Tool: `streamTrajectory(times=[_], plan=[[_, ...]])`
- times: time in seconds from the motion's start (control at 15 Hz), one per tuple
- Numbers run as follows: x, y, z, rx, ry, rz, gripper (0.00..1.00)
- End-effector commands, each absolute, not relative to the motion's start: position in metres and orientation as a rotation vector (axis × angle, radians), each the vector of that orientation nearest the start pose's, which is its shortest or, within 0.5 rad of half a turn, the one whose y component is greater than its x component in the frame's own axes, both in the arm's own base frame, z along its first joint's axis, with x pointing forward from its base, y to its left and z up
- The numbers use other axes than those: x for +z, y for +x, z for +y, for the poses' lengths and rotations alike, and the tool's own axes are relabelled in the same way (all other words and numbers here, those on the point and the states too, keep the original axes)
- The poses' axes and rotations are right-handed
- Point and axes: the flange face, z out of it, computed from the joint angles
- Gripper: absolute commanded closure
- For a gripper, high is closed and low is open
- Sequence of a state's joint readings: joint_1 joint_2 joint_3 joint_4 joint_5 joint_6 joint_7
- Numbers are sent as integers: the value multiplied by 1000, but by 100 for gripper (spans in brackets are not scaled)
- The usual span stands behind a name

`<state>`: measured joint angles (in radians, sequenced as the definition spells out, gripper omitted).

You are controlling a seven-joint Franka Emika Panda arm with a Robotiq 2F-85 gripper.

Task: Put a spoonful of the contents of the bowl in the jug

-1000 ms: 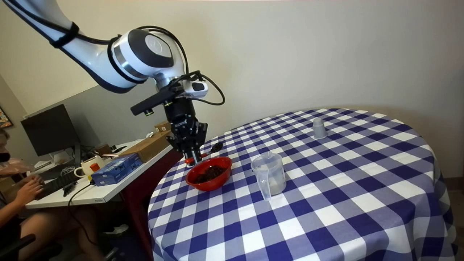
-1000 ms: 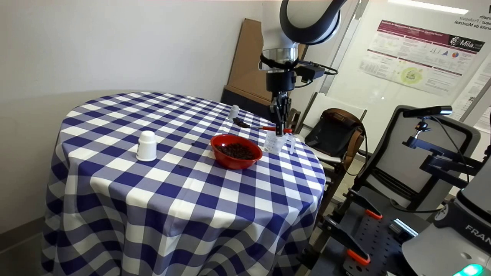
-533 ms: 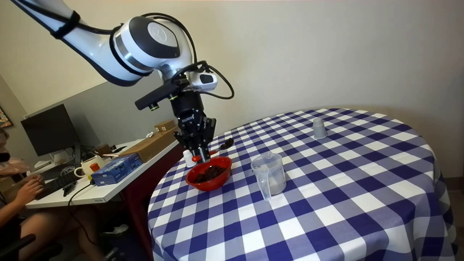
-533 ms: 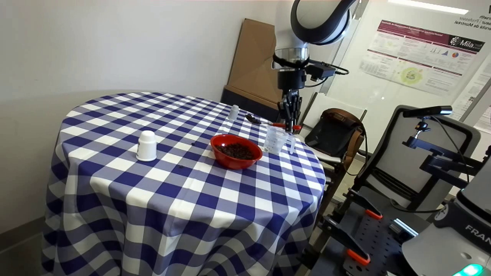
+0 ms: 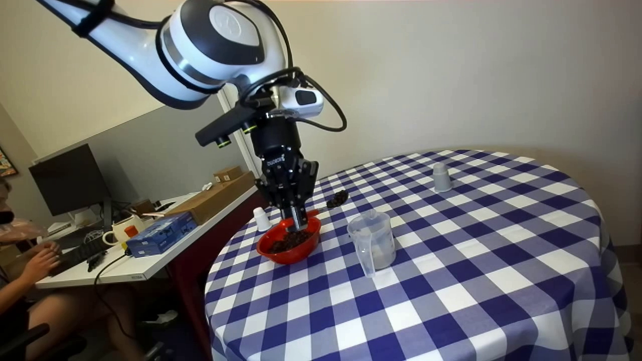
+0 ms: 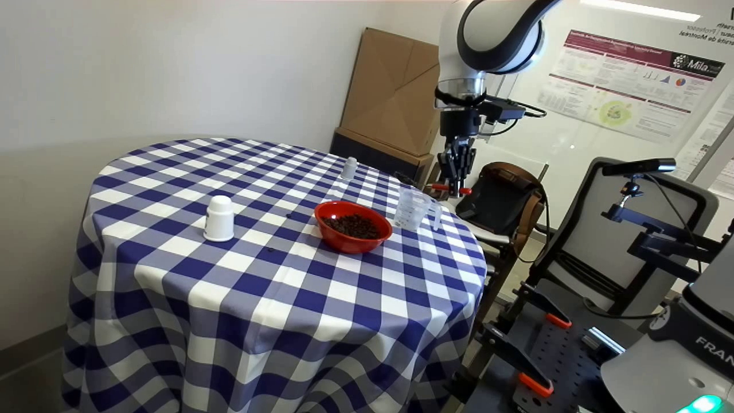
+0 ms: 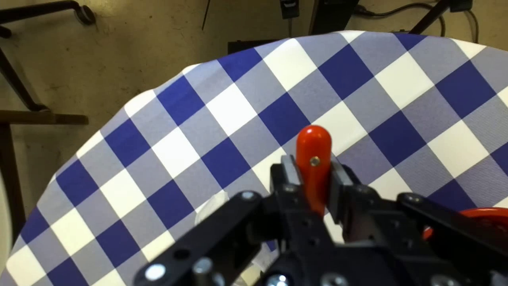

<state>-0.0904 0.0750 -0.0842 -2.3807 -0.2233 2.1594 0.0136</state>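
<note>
The red bowl (image 5: 291,259) (image 6: 345,244) stands on the checked table with dark contents (image 6: 355,226) in it. Its rim shows in the wrist view (image 7: 486,211). The clear jug (image 5: 379,243) (image 6: 409,211) stands upright near it, with something pale in the bottom. A whitish edge, perhaps the jug (image 7: 211,204), is mostly hidden behind my gripper in the wrist view. My gripper (image 5: 294,221) (image 6: 457,189) (image 7: 313,171) is shut on the red handle of a spoon (image 5: 337,199) (image 6: 440,187) (image 7: 314,145). The spoon is in the air, roughly level, its head heaped with dark stuff.
Two white cup-like pieces stand on the table, one (image 5: 441,177) (image 6: 219,219) far from the jug and one (image 5: 261,219) (image 6: 348,168) near the bowl in an exterior view. The table's edge (image 7: 190,69) curves across the wrist view. A desk with a blue box (image 5: 161,233) stands beyond.
My gripper and the loaded spoon have moved to the right in both exterior views, with the spoon head closer to the jug. The bowl and jug have not moved.
</note>
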Motion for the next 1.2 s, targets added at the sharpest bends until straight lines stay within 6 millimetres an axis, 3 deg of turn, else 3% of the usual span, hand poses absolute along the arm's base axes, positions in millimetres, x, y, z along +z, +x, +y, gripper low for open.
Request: streamTrajectory(times=[0.0, 0.33, 1.13], plan=[[277, 446, -108, 463, -3222, 115, 89], [277, 444, -125, 477, -3228, 180, 89], [273, 448, -120, 519, -3285, 155, 89]])
